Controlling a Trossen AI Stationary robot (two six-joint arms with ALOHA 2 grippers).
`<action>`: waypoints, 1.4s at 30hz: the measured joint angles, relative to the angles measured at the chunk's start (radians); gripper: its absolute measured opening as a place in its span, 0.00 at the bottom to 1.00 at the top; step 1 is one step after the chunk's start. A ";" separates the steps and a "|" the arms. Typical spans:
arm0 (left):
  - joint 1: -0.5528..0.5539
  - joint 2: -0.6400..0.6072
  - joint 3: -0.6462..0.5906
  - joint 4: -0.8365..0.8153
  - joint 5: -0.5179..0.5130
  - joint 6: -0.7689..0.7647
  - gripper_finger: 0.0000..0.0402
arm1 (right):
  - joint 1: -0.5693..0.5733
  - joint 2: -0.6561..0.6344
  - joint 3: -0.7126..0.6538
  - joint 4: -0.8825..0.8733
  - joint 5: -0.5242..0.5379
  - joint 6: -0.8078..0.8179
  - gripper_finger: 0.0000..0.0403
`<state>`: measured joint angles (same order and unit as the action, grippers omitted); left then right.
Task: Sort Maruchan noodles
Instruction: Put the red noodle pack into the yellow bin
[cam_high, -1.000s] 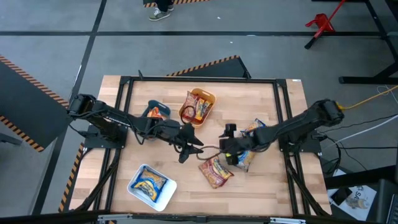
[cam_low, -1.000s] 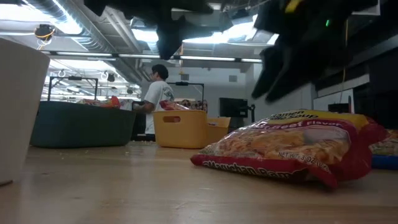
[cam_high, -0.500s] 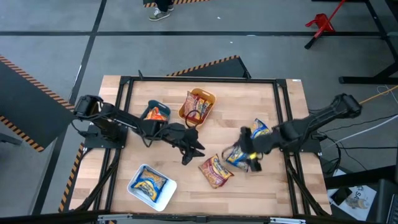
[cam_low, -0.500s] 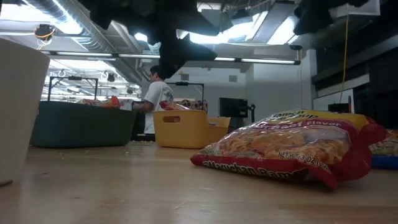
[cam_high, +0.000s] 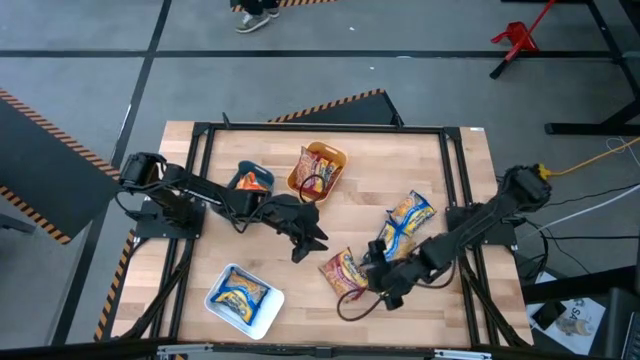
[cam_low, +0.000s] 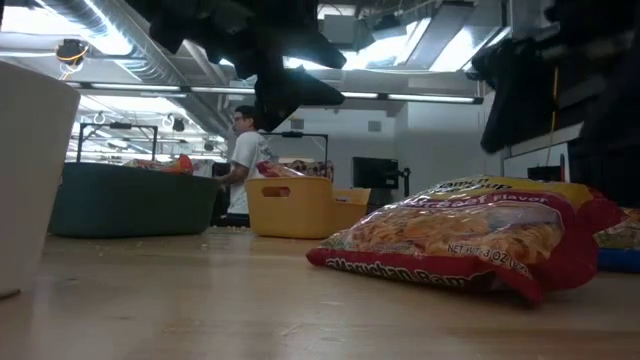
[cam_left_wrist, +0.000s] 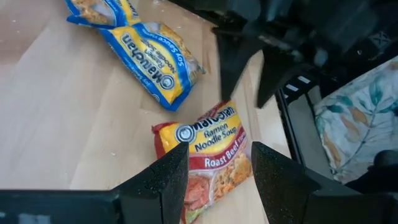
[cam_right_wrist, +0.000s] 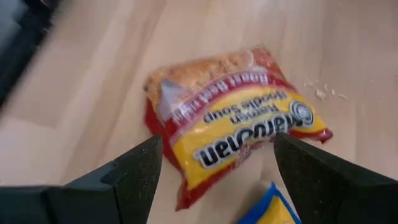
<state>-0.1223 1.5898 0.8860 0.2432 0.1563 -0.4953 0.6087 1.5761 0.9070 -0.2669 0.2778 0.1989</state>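
Right gripper (cam_high: 372, 285): fingers spread wide with nothing between them, low over the table's near middle, right beside the red packet at its 4 o'clock; its wrist view looks down on that packet through the gap.
Left gripper (cam_high: 310, 240): part-open and holding nothing — hanging over the table centre, at about 10 o'clock from the red packet and apart from it.
Red packet (cam_high: 343, 272): a red-and-yellow roast beef Maruchan packet lying flat on bare wood, at 6 o'clock from the table centre.
Blue-and-yellow packets (cam_high: 403, 224): two lying together on the wood, at 1 o'clock from the red packet.
Orange tray (cam_high: 336, 158): at 12 o'clock on the table, holding several red and yellow packets.
Teal tray (cam_high: 240, 170): at 10 o'clock from the centre, with an orange-red packet inside.
White tray (cam_high: 262, 318): at 7 o'clock near the front edge — one blue-and-yellow packet lies in it.
Table (cam_high: 430, 160): light wood inside a dark frame.
Person (cam_low: 247, 150): stands in the room behind, seen across the tabletop.
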 joint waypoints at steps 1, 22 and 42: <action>0.000 0.000 0.000 -0.004 0.004 0.000 0.42 | 0.000 0.020 0.000 0.010 0.012 -0.002 0.73; 0.019 0.008 0.000 -0.029 0.047 0.088 0.42 | -0.202 -0.018 0.006 0.000 0.043 -0.074 0.73; 0.079 0.193 0.000 0.033 0.171 0.191 0.65 | -0.144 -0.233 0.005 -0.194 0.049 0.116 0.73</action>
<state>-0.0432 1.7832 0.8864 0.2759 0.3270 -0.3040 0.4652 1.3434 0.9119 -0.4614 0.3266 0.3149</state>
